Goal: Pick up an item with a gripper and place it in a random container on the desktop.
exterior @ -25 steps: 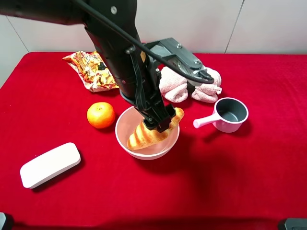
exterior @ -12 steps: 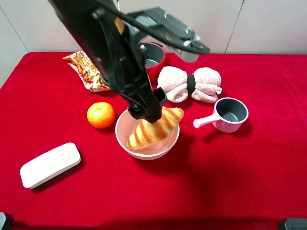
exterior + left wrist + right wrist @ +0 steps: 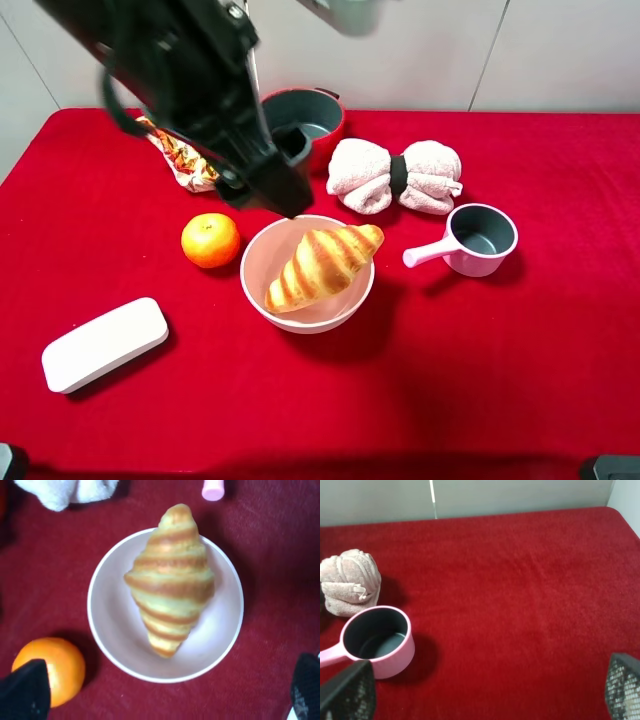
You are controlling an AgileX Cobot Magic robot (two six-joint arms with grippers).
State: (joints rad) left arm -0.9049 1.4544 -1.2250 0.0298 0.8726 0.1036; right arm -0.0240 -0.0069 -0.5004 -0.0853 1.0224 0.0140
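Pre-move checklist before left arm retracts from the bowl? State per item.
1. Croissant inside the bowl: ok, though one tip overhangs the rim on the saucepan side.
2. Left gripper clear of the croissant: ok; jaws wide apart, nothing between them.
3. Bowl upright on the red cloth: ok.
4. Orange clear of the bowl: ok; beside it, with a gap.
5. Retract path past the red pot: cannot tell; the arm overlaps the pot in the high view.
6. Right gripper empty: ok; only cloth between the jaws, pink saucepan off to one side.
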